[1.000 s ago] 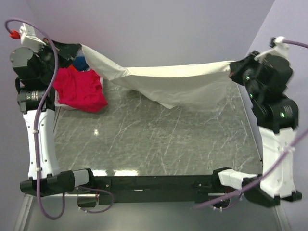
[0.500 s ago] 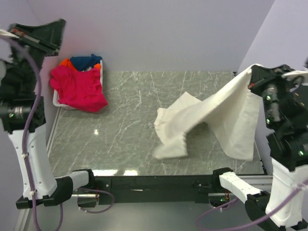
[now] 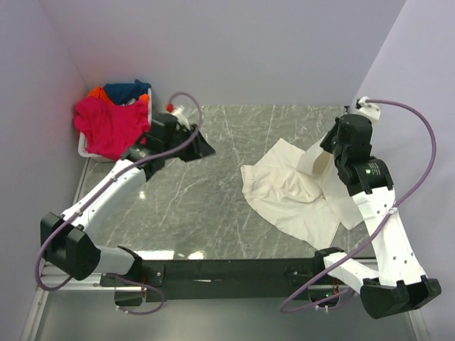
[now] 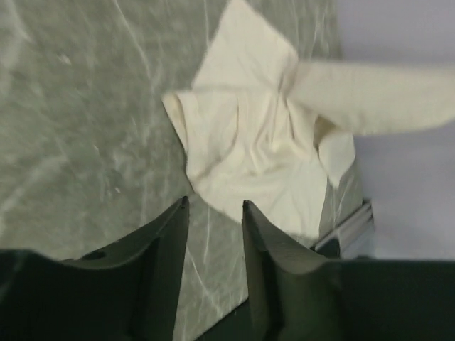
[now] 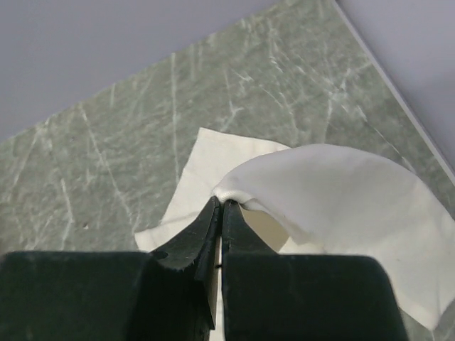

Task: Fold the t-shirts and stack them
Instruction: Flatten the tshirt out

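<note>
The cream t-shirt (image 3: 291, 195) lies crumpled on the right half of the table, one part hanging from my right gripper. It also shows in the left wrist view (image 4: 249, 149) and the right wrist view (image 5: 334, 206). My right gripper (image 3: 328, 150) is shut on an edge of it (image 5: 231, 193) and holds that part lifted. My left gripper (image 3: 205, 148) is open and empty above the table's middle left (image 4: 215, 206), apart from the shirt. The magenta t-shirt (image 3: 110, 128), dark blue t-shirt (image 3: 126, 91) and orange t-shirt (image 3: 96, 92) lie piled at the back left.
A white plastic basket (image 3: 84, 150) holds the coloured pile at the back left corner. The marble table (image 3: 178, 206) ends at a metal rail on the right (image 4: 348, 224). Purple walls stand close behind and on both sides.
My left gripper let go of the cream shirt and swung from high at the left down over the table. My right gripper lowered its edge; the shirt dropped from stretched to crumpled.
</note>
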